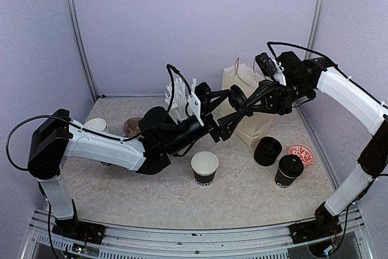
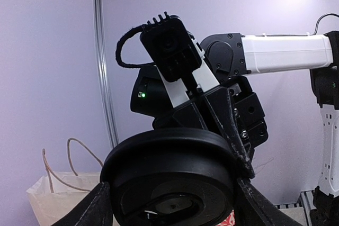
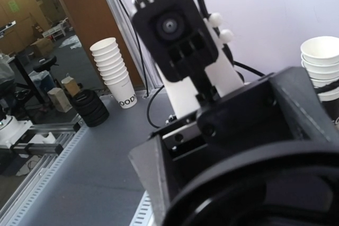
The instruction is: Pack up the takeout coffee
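My left gripper (image 2: 175,210) and right gripper (image 3: 238,175) both clamp one lid (image 2: 169,181) in midair, above the open cup (image 1: 205,168) on the table. If either tugs or releases early, I risk bending or dropping it.

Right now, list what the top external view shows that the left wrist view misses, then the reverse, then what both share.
Only the top external view shows the open black paper cup, the lidded cup and the stack of black lids on the table. Only the left wrist view shows a green light on the right arm. Both show that arm, the black lid held between the left gripper's fingers, and the paper bag.
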You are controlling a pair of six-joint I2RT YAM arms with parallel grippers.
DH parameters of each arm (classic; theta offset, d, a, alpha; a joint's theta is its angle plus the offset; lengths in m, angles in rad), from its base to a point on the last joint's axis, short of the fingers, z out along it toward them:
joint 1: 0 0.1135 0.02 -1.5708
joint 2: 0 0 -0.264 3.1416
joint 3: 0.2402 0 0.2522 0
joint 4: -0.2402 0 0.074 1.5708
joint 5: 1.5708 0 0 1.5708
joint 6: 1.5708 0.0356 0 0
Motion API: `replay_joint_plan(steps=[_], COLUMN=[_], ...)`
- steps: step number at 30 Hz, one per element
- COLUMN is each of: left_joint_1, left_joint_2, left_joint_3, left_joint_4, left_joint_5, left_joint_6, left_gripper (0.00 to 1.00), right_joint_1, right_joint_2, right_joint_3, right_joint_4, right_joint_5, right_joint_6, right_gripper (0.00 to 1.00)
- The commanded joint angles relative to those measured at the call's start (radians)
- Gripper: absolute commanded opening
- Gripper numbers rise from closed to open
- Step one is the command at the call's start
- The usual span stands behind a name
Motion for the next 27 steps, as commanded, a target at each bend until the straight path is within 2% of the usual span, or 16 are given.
replay_joint_plan(steps=[1, 2, 7, 10, 14, 17, 20, 23, 27], left_joint_1=[-0.003, -0.004, -0.003, -0.003, 0.01, 0.017, 0.027, 0.042, 0.076], left_joint_2=[0.022, 0.02, -0.014, -0.09, -0.225, -0.324, -0.405, -0.449, -0.46], left_joint_3=[0.028, 0.028, 0.003, -0.026, -0.073, -0.09, -0.065, 0.019, 0.16], left_joint_4=[-0.004, -0.007, -0.065, -0.234, -0.449, -0.615, -0.84, -1.129, -1.488], left_joint_5=[-0.039, -0.035, -0.037, -0.051, -0.053, -0.085, -0.091, -0.109, -0.099], left_joint_6=[-0.002, -0.003, -0.013, -0.011, -0.025, -0.038, -0.058, -0.101, -0.183], left_gripper=[0.71, 0.71, 0.69, 0.68, 0.67, 0.66, 0.65, 0.65, 0.64], right_joint_1=[0.017, 0.017, 0.016, 0.01, 0.0, 0.0, 0.009, 0.057, 0.131], right_joint_2=[0.005, 0.008, 0.005, -0.031, -0.095, -0.114, -0.114, -0.116, -0.062], right_joint_3=[-0.004, -0.005, -0.009, -0.05, -0.181, -0.254, -0.318, -0.396, -0.459], right_joint_4=[0.008, 0.01, 0.027, 0.07, 0.19, 0.268, 0.366, 0.464, 0.513], right_joint_5=[-0.016, -0.013, 0.088, 0.21, 0.309, 0.372, 0.508, 0.711, 0.851], right_joint_6=[0.0, 0.0, 0.028, 0.055, 0.116, 0.141, 0.174, 0.151, 0.062], right_gripper=[0.05, 0.06, 0.26, 0.39, 0.5, 0.53, 0.53, 0.52, 0.52])
